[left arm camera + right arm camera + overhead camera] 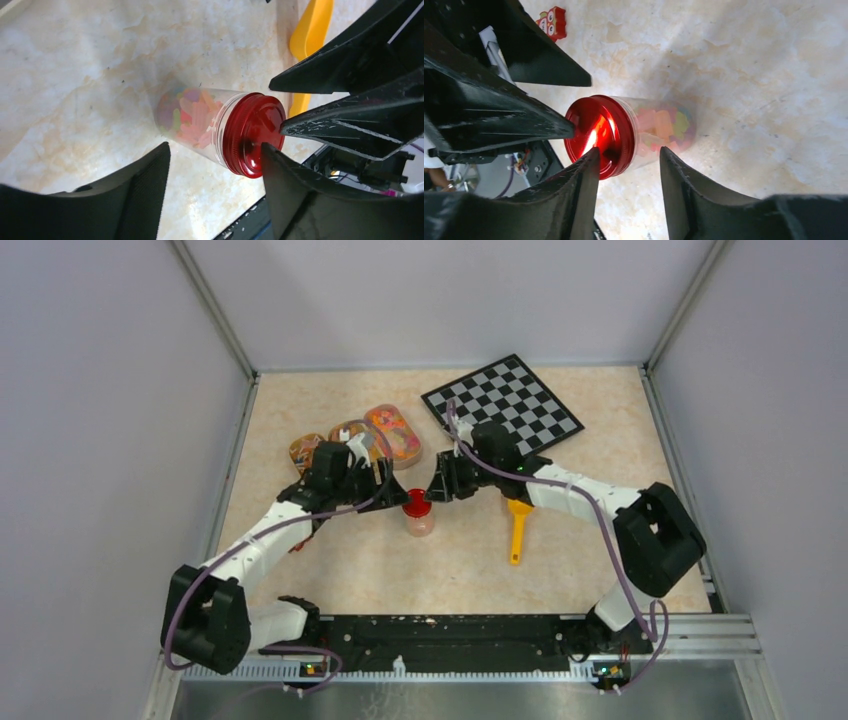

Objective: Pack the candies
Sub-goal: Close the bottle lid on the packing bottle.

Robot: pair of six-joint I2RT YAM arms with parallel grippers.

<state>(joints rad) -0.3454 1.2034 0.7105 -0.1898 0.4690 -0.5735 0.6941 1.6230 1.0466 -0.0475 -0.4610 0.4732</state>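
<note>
At the left gripper (215,150) the jaws stood wide apart, both fingers to the left of the jar (220,127), with no clamp on it. One fingertip sat close by the red lid (255,135); contact unclear. At the right gripper (630,150) the jaws stood narrowly apart with nothing between them. One tip was at the lid's rim; touch could not be told.

Key relation: the jar stood upright on the table (600,560), long axis vertical, lid uppermost, directly between the two grippers. The left gripper lay to its left and the right gripper to its right, both tips at lid height and about equally near.

The candies (190,117) were inside the jar, a pink, orange, yellow and green mix showing through the clear wall. The lid was on. Judged: packing looked near its end, with only seating or tightening the lid likely left. That would want one gripper steadying the body and the other closing on the lid. With fingers this crowded, a clash or a tipped jar seemed the risk.

Around:
- The yellow scoop (517,525) lay just right of the jar, under the right forearm and apart from the jar.
- Three oval tins (392,433) sat behind the left gripper; contents colourful but too small to name.
- The chessboard (503,400) was at back right, well apart.
- Nothing lay between either gripper and the jar.
</note>
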